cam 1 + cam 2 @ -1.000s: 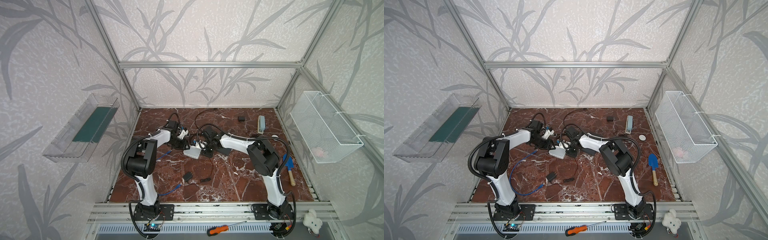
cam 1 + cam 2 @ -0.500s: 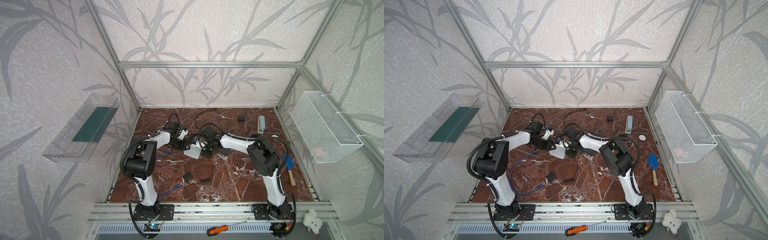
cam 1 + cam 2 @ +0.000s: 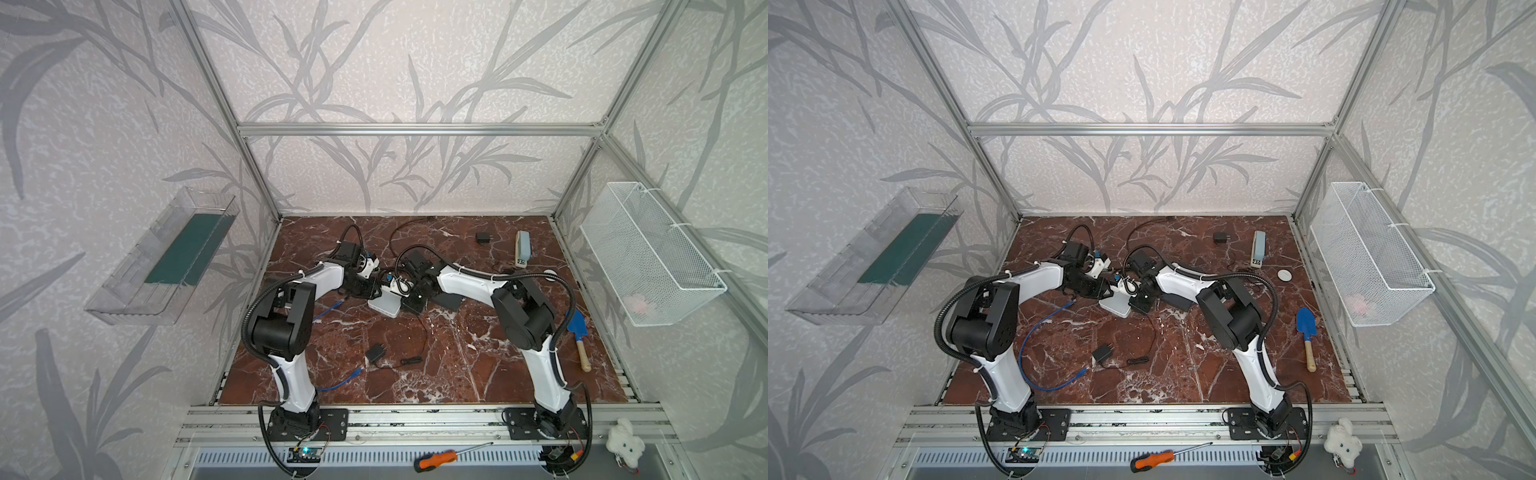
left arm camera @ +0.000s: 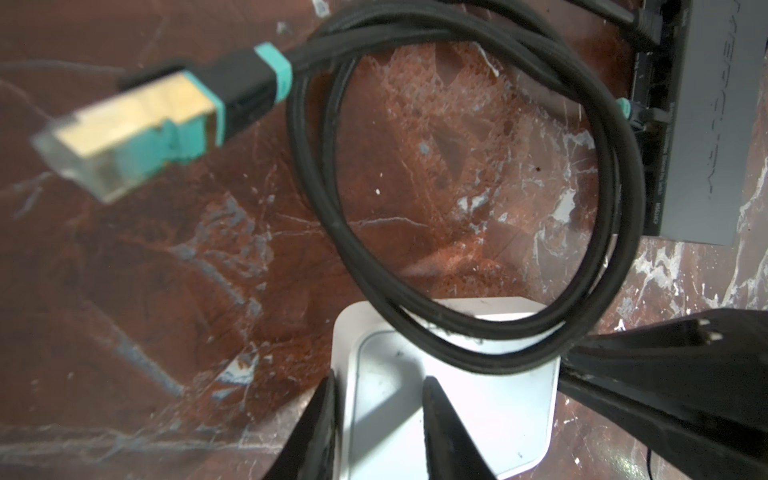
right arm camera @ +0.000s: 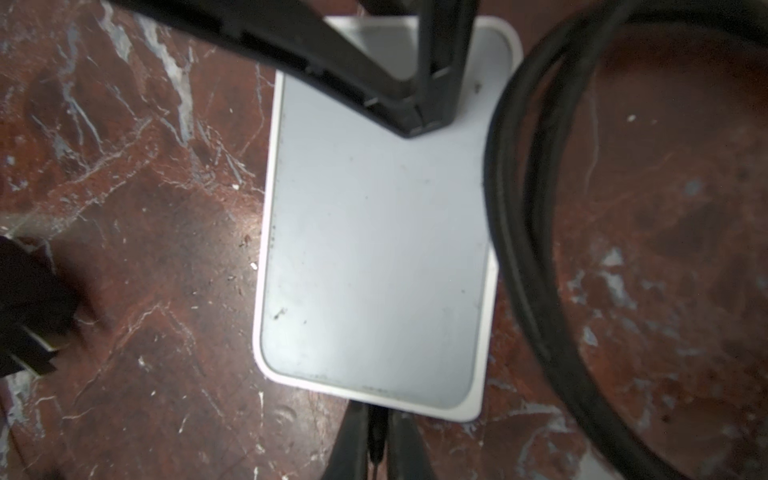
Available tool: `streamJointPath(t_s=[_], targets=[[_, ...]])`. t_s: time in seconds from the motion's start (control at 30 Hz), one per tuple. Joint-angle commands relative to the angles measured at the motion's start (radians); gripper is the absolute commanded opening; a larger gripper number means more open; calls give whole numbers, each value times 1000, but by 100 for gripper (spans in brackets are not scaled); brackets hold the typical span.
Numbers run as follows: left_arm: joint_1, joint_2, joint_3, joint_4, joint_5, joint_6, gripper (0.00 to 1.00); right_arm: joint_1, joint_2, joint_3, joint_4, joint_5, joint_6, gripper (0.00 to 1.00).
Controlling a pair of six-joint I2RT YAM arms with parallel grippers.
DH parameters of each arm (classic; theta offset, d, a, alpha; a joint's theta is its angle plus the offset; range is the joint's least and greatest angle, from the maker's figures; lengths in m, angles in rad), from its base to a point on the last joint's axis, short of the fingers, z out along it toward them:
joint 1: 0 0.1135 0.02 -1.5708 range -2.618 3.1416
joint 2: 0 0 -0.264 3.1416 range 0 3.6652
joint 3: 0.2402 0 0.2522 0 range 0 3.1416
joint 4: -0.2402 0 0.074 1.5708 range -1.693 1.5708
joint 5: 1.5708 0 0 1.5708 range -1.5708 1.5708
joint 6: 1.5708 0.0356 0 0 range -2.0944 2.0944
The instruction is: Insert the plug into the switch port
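Right gripper (image 5: 377, 412) is pinched shut on the plug (image 5: 376, 434), at the white box's (image 3: 384, 306) 3 o'clock edge in a top view. I can't see the port. Left gripper (image 4: 380, 380) is part-open, tips planted on the box, grasping nothing.

Plug is light and the cord limp, so I'd hold just behind the tip. The box may slide.

Thick cable (image 4: 457, 353) drapes over a box corner. Grey slab (image 4: 715, 124) crowds 3 o'clock. 6 o'clock is open.

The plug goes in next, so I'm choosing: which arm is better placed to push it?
Right: right fingers pinch the plug at the white switch; left fingers sit at its far end.
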Motion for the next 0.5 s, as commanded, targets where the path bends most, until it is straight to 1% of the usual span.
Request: streamJointPath(t_s=[0.0, 0.1, 0.2, 0.3, 0.37, 0.4, 0.47], targets=[[-142, 1, -47, -116, 341, -10, 33, 49, 16, 120, 491, -146, 26, 9], [-132, 1, -46, -130, 273, -13, 33, 42, -9, 70, 483, -128, 21, 12], [-104, 8, -38, -150, 163, -27, 34, 24, -58, -36, 496, -118, 31, 15], [-70, 20, -16, -179, 39, -57, 34, 6, -127, -153, 506, -115, 45, 24], [-50, 20, -8, -184, -12, -73, 34, -2, -175, -218, 493, -107, 43, 31], [-43, 19, -7, -180, -38, -85, 34, -5, -191, -237, 480, -101, 44, 33], [-32, 17, -2, -178, -46, -99, 35, -15, -228, -274, 435, -82, 46, 37]])
